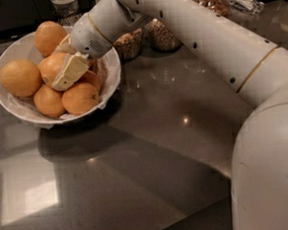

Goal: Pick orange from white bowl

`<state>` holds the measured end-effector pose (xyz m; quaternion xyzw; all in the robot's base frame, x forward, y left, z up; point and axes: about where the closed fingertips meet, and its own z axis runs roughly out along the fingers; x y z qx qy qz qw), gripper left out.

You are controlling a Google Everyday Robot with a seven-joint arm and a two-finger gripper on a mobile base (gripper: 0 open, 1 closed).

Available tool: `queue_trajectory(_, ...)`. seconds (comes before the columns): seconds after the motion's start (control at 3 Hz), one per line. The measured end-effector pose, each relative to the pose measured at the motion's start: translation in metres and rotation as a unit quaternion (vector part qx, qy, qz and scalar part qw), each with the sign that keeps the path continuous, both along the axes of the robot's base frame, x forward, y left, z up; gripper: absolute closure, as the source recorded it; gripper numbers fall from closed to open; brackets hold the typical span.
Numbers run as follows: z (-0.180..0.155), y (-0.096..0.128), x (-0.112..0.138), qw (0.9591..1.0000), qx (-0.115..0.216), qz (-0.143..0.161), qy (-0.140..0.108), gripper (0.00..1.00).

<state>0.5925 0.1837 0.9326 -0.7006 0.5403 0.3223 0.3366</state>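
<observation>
The white bowl (110, 70) stands at the far left of the table (160, 135), lined with white paper and heaped with oranges, so the fruit support one another and cannot roll off. The arm (202, 29) reaches in from the right and slopes down over the rim. This approach clears two jars (129, 44) of dry goods that stand just behind the bowl. The tool (68, 73) is inside the bowl, at the centre of the heap. Its pale flat pad lies against the right flank of the orange (49, 66). Whether the tool is apart or clamped on the fruit cannot be told, because only the near side of the tool shows. The orange sits in the middle of the pile, touching a yellower orange (20, 77) on its left and resting on smaller fruit (81, 97) toward the front. It is near-spherical and has no usable long axis. Its stem dimple is not visible, so its pointing direction cannot be stated. Judgement: a spherical body accepts a grasp from any side, so the free top and right flank are probably the chosen contact zone.
</observation>
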Motion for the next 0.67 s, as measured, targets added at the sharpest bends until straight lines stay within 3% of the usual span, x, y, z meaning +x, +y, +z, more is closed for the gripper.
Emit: queue_trajectory(0.67,0.028,-0.001,-0.003,0.9987,0.042,0.020,-0.021,1.00)
